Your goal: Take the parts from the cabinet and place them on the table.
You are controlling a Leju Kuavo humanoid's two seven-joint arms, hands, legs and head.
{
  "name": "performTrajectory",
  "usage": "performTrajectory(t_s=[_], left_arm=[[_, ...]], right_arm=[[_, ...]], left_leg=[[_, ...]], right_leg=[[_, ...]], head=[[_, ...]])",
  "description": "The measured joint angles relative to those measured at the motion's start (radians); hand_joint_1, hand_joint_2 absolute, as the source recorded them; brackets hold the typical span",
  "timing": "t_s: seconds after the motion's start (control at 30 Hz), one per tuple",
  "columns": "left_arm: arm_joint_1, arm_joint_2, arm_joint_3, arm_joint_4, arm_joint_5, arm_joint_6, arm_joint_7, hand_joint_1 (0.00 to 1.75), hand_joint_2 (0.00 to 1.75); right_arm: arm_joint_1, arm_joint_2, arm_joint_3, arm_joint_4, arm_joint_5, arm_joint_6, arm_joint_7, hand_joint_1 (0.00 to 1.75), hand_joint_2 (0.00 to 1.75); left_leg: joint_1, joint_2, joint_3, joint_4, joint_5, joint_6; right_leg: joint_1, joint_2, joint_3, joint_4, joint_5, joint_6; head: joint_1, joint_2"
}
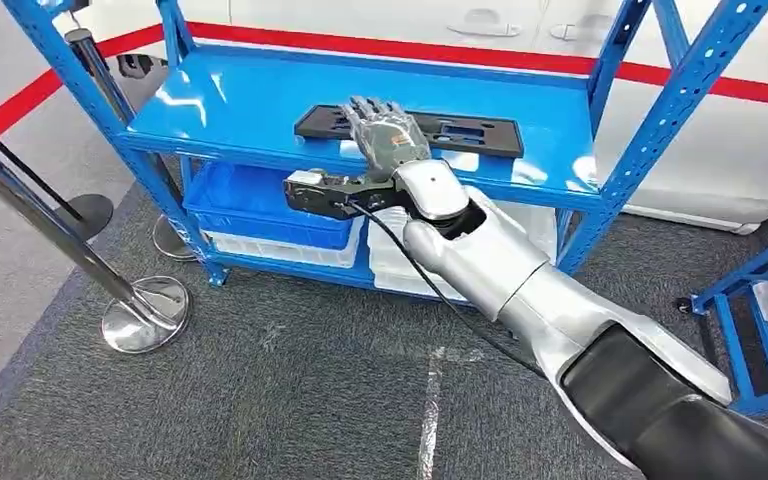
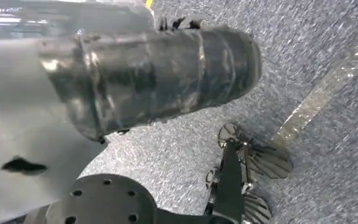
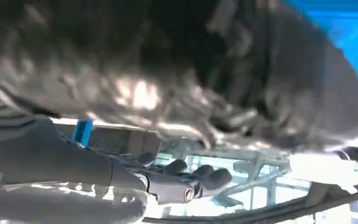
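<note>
— Where is the part now, and why does it lie like that?

— The flat black part [image 1: 410, 128] lies along the top shelf of the blue cabinet [image 1: 240, 105], near the front edge. I judge it is put there so that I can reach it from the front without bending under the frame.

— And your right hand?

— My right hand [image 1: 388, 130] is over the middle of the part, palm down, fingers stretched forward and a little apart — it holds nothing yet. If the palm already touches the part, I cannot tell. I come in level from the front. The part is thin and flat; a grip from the side looks difficult.

— The left hand?

— The left hand [image 2: 158, 77] hangs down over the grey carpet [image 2: 317, 42]. Whether its fingers are apart or closed, I cannot tell.

— Anything else?

— White bins [image 1: 400, 265] stand on the lower shelf.
</note>
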Motion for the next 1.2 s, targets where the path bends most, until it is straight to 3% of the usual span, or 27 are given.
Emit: performTrajectory(t_s=[0.1, 0.17, 0.2, 0.27, 0.3, 0.33, 0.43, 0.5, 0.53, 0.63, 0.67, 0.7, 0.73, 0.8, 0.83, 0.87, 0.9, 0.97, 1.07, 1.13, 1.2], left_arm=[[0.000, 0.003, 0.000, 0.000, 0.001, 0.004, 0.001, 0.00, 0.00], [0.002, 0.003, 0.000, 0.000, 0.001, 0.006, 0.005, 0.00, 0.00], [0.002, 0.003, 0.000, 0.000, 0.002, 0.016, 0.010, 0.00, 0.00], [0.001, 0.003, 0.000, 0.000, 0.004, 0.036, 0.012, 0.00, 0.00], [0.000, 0.006, 0.000, 0.000, 0.004, 0.041, 0.012, 0.00, 0.00], [-0.002, 0.006, 0.000, 0.000, 0.005, 0.042, 0.013, 0.00, 0.00], [-0.001, 0.006, 0.000, 0.000, 0.006, 0.045, 0.013, 0.00, 0.00], [0.000, 0.006, 0.000, 0.000, 0.007, 0.045, 0.013, 0.00, 0.00], [-0.001, 0.006, 0.000, 0.000, 0.008, 0.045, 0.013, 0.00, 0.00], [-0.002, 0.006, 0.000, 0.000, 0.012, 0.045, 0.011, 0.00, 0.00], [-0.001, 0.006, 0.000, 0.000, 0.012, 0.045, 0.010, 0.00, 0.00], [0.000, 0.006, 0.000, 0.000, 0.012, 0.045, 0.010, 0.00, 0.00], [0.000, 0.006, 0.000, 0.000, 0.012, 0.045, 0.010, 0.00, 0.00], [0.000, 0.006, 0.000, 0.000, 0.013, 0.045, 0.010, 0.00, 0.00], [-0.001, 0.006, 0.000, 0.000, 0.013, 0.046, 0.010, 0.00, 0.00], [-0.002, 0.006, 0.000, 0.000, 0.014, 0.048, 0.009, 0.00, 0.00], [-0.002, 0.006, 0.000, 0.000, 0.013, 0.050, 0.010, 0.00, 0.00], [-0.001, 0.006, 0.000, 0.000, 0.013, 0.058, 0.009, 0.00, 0.00], [-0.001, 0.005, 0.000, 0.000, 0.010, 0.064, 0.007, 0.00, 0.00], [-0.003, 0.006, -0.001, 0.000, 0.001, 0.066, 0.002, 0.00, 0.00], [-0.002, 0.006, -0.004, 0.000, -0.007, 0.066, -0.002, 0.00, 0.00]], right_arm=[[0.001, -0.002, 0.000, 0.003, 0.002, 0.000, 0.002, 0.00, 0.00], [0.004, -0.003, 0.000, 0.006, 0.002, 0.001, 0.004, 0.00, 0.00], [0.008, -0.003, 0.000, 0.009, 0.002, 0.002, 0.005, 0.00, 0.00], [0.007, -0.003, 0.000, 0.011, 0.002, 0.006, 0.007, 0.00, 0.00], [0.006, -0.003, 0.000, 0.011, 0.002, 0.008, 0.008, 0.00, 0.00], [0.004, -0.003, 0.000, 0.012, 0.002, 0.011, 0.008, 0.00, 0.00], [0.003, -0.003, 0.000, 0.018, 0.002, 0.016, 0.009, 0.00, 0.00], [0.003, -0.005, 0.000, 0.021, 0.002, 0.015, 0.010, 0.00, 0.00], [0.000, -0.006, 0.000, 0.022, 0.003, 0.015, 0.010, 0.00, 0.00], [0.003, -0.008, 0.000, 0.027, 0.006, 0.013, 0.010, 0.00, 0.00], [0.006, -0.009, 0.000, 0.030, 0.007, 0.013, 0.010, 0.00, 0.00], [0.009, -0.010, 0.000, 0.032, 0.007, 0.013, 0.010, 0.00, 0.00], [0.010, -0.011, 0.000, 0.035, 0.007, 0.013, 0.010, 0.00, 0.00], [0.007, -0.011, 0.000, 0.037, 0.007, 0.013, 0.010, 0.00, 0.00], [0.005, -0.011, 0.000, 0.037, 0.007, 0.012, 0.010, 0.00, 0.00], [0.003, -0.011, 0.000, 0.038, 0.007, 0.012, 0.008, 0.00, 0.00], [0.002, -0.010, 0.000, 0.038, 0.007, 0.012, 0.007, 0.00, 0.00], [0.003, -0.011, 0.000, 0.042, 0.007, 0.012, 0.005, 0.00, 0.00], [0.002, -0.009, 0.000, 0.043, 0.007, 0.011, 0.003, 0.00, 0.00], [-0.001, -0.009, 0.000, 0.044, 0.007, 0.011, 0.002, 0.00, 0.00], [0.003, -0.010, 0.000, 0.047, 0.007, 0.011, 0.002, 0.00, 0.00]], left_leg=[[0.005, 0.000, -0.103, 0.208, -0.088, -0.013], [0.006, 0.000, -0.145, 0.279, -0.098, -0.015], [0.006, 0.000, -0.126, 0.225, -0.050, -0.013], [0.006, 0.001, -0.040, 0.046, 0.046, -0.007], [0.006, 0.001, -0.001, -0.040, 0.070, -0.003], [0.001, 0.000, 0.015, -0.055, 0.050, 0.001], [-0.007, -0.003, 0.011, -0.057, 0.056, 0.018], [0.005, 0.001, 0.020, -0.073, 0.066, 0.033], [0.004, -0.001, 0.021, -0.074, 0.066, 0.037], [0.001, 0.000, 0.020, -0.073, 0.064, 0.047], [-0.001, 0.000, 0.020, -0.072, 0.063, 0.048], [-0.001, -0.001, 0.020, -0.071, 0.063, 0.049], [-0.002, -0.002, 0.020, -0.069, 0.061, 0.049], [-0.003, -0.004, 0.021, -0.062, 0.055, 0.044], [-0.003, -0.005, 0.021, -0.057, 0.051, 0.040], [-0.006, -0.004, 0.015, -0.055, 0.050, 0.036], [-0.007, -0.005, 0.013, -0.050, 0.048, 0.032], [-0.003, -0.004, 0.015, -0.055, 0.050, 0.022], [-0.003, -0.002, 0.013, -0.039, 0.032, 0.007], [0.001, 0.000, -0.040, 0.067, -0.025, -0.006], [0.003, 0.000, -0.132, 0.238, -0.084, -0.014]], right_leg=[[0.000, -0.001, 0.001, 0.001, 0.000, -0.003], [0.000, -0.001, 0.001, 0.001, -0.001, -0.004], [0.000, 0.000, 0.003, 0.001, -0.002, -0.003], [0.000, 0.002, 0.009, 0.001, -0.004, -0.001], [0.000, 0.002, 0.012, 0.001, -0.006, 0.002], [0.005, 0.002, 0.011, -0.003, -0.005, 0.006], [0.004, 0.002, 0.010, -0.008, -0.002, 0.020], [0.004, -0.001, 0.005, 0.005, -0.013, 0.034], [0.008, -0.002, -0.009, 0.036, -0.036, 0.036], [0.006, -0.003, -0.108, 0.243, -0.134, 0.038], [0.006, -0.003, -0.141, 0.306, -0.150, 0.038], [0.006, -0.003, -0.146, 0.311, -0.138, 0.037], [0.006, -0.003, -0.130, 0.274, -0.107, 0.034], [0.008, -0.003, -0.045, 0.100, -0.017, 0.023], [0.011, -0.003, -0.008, 0.015, 0.000, 0.015], [0.019, -0.003, 0.005, 0.009, -0.011, 0.015], [0.015, -0.002, 0.003, 0.002, -0.006, 0.014], [0.021, -0.001, 0.002, 0.006, -0.008, 0.010], [0.007, -0.001, 0.014, -0.008, -0.004, -0.002], [0.006, -0.002, 0.017, -0.008, -0.007, -0.006], [0.007, -0.003, 0.018, -0.007, -0.010, -0.010]], head=[[0.000, 0.000], [0.000, 0.000], [0.000, 0.000], [-0.001, 0.000], [0.000, 0.000], [0.000, 0.000], [0.000, 0.000], [0.002, 0.000], [0.003, 0.000], [0.009, 0.000], [0.010, 0.000], [0.009, 0.000], [0.010, 0.000], [0.010, 0.000], [0.010, 0.000], [0.008, 0.000], [0.008, 0.000], [0.010, 0.000], [0.008, 0.000], [0.000, 0.000], [0.001, 0.000]])
